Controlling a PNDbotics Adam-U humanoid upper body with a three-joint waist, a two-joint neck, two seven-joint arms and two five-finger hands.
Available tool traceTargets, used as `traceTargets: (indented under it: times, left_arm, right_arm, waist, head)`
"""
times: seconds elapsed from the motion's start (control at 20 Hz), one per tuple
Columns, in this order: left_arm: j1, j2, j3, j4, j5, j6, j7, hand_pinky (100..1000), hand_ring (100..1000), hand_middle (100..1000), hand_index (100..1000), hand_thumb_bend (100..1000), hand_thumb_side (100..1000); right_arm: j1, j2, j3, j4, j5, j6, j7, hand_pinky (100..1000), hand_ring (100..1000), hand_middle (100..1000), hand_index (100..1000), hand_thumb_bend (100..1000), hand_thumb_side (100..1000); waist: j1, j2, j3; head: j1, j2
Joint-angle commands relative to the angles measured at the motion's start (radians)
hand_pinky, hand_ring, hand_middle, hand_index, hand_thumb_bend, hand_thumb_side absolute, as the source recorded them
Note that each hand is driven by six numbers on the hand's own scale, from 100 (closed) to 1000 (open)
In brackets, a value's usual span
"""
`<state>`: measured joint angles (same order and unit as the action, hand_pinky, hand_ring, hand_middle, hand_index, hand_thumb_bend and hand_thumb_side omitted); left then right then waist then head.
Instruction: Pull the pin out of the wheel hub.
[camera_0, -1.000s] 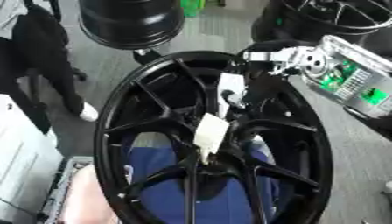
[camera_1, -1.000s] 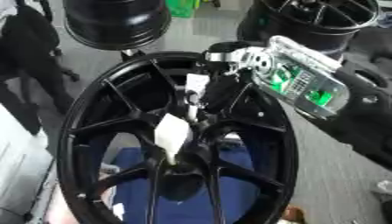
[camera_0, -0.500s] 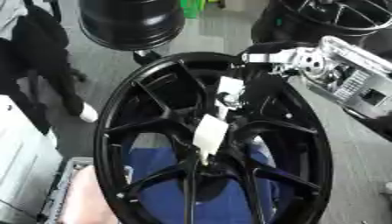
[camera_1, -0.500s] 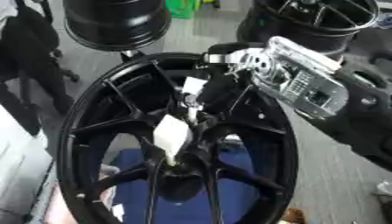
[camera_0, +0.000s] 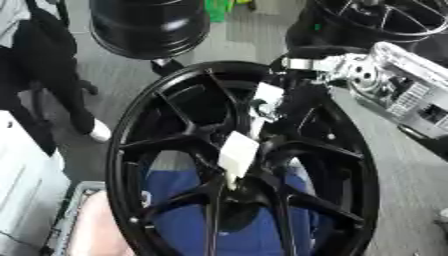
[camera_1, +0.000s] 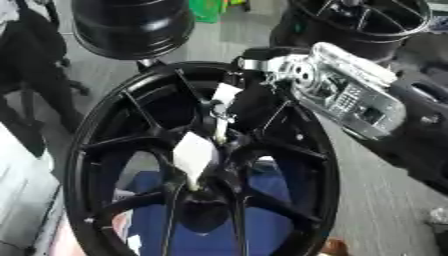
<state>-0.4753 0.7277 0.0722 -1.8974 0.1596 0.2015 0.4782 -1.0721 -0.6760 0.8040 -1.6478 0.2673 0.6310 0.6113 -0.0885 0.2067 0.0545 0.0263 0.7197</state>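
Black fingers of the right hand (camera_0: 278, 107) reach in over the wheel hub (camera_0: 241, 165) from the upper right, bunched near the small pale pin (camera_0: 264, 102) that stands above the hub's centre; whether they are clamped on it or merely beside it, I cannot tell. Over the last second the hand has barely shifted and the pin sits in the same spot, so the pull appears not yet begun. A white tag (camera_0: 237, 151) sits just above the pin, close to the fingers. Spokes fan out around them, leaving only narrow gaps, so the freest way out looks to be straight back toward the silver forearm (camera_1: 346, 95). Beyond the rim lie another dark wheel (camera_0: 149, 25) and grey floor (camera_0: 411, 180)
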Motion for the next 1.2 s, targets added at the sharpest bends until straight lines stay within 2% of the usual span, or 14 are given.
traceTargets:
  times: [0.05, 0.2, 0.3, 0.5, 0.65, 0.8, 1.05, 1.1, 1.15, 1.2]
  left_arm:
    - [-0.008, 0.017, 0.014, -0.013, 0.005, -0.001, -0.003, 677, 632, 584, 731, 492, 571]
    - [-0.007, 0.019, 0.015, -0.013, 0.004, -0.001, -0.003, 677, 633, 584, 731, 492, 570]
    - [-0.006, 0.022, 0.015, -0.013, 0.002, -0.001, -0.004, 678, 633, 584, 731, 492, 569]
    - [-0.001, 0.03, 0.017, -0.014, -0.004, -0.002, -0.003, 679, 635, 585, 731, 493, 567]
    - [0.005, 0.039, 0.021, -0.015, -0.009, -0.002, 0.001, 679, 635, 585, 731, 494, 565]
    - [0.008, 0.05, 0.025, -0.015, -0.013, -0.002, 0.006, 680, 635, 586, 731, 493, 564]
    - [0.005, 0.059, 0.027, -0.017, -0.017, -0.002, 0.008, 680, 639, 586, 731, 493, 562]
    - [0.004, 0.059, 0.027, -0.018, -0.017, -0.002, 0.008, 680, 640, 586, 731, 493, 562]
    - [0.005, 0.06, 0.028, -0.018, -0.018, -0.002, 0.008, 680, 641, 586, 731, 495, 562]
    - [0.005, 0.061, 0.03, -0.018, -0.018, -0.002, 0.009, 680, 642, 586, 732, 495, 562]
  right_arm:
    - [-0.028, -0.041, -0.02, -0.041, 0.026, 0.098, 0.118, 732, 617, 552, 643, 164, 566]
    - [-0.045, -0.074, -0.035, -0.068, 0.05, 0.072, 0.139, 727, 611, 544, 636, 149, 569]
    - [-0.059, -0.1, -0.068, -0.067, 0.05, 0.059, 0.164, 724, 601, 535, 624, 117, 550]
    - [-0.088, -0.152, -0.161, -0.028, 0.03, 0.048, 0.182, 725, 587, 524, 611, 100, 490]
    - [-0.071, -0.223, -0.243, -0.007, 0.03, 0.026, 0.167, 729, 584, 523, 610, 100, 459]
    - [0.03, -0.353, -0.342, -0.031, 0.02, -0.005, 0.129, 735, 588, 527, 614, 100, 443]
    - [0.346, -0.584, -0.551, -0.107, -0.046, -0.033, 0.005, 758, 611, 558, 632, 100, 445]
    - [0.409, -0.615, -0.593, -0.114, -0.058, -0.038, -0.025, 770, 621, 568, 640, 100, 326]
    - [0.469, -0.639, -0.632, -0.111, -0.07, -0.042, -0.053, 783, 640, 582, 652, 100, 450]
    - [0.519, -0.656, -0.666, -0.105, -0.079, -0.05, -0.076, 797, 663, 598, 665, 100, 465]
  waist:
    - [0.006, -0.023, -0.003]
    - [0.006, -0.027, -0.009]
    - [0.007, -0.033, -0.016]
    - [0.006, -0.045, -0.035]
    - [0.002, -0.052, -0.053]
    - [-0.003, -0.053, -0.063]
    - [-0.002, -0.046, -0.066]
    - [-0.001, -0.044, -0.066]
    - [0.001, -0.042, -0.067]
    - [0.002, -0.041, -0.067]
  head:
    - [0.004, -0.009]
    - [0.008, -0.007]
    - [0.012, -0.003]
    - [0.021, 0.006]
    - [0.036, 0.011]
    - [0.055, 0.014]
    - [0.065, 0.008]
    - [0.064, 0.006]
    - [0.067, 0.004]
    - [0.069, 0.003]
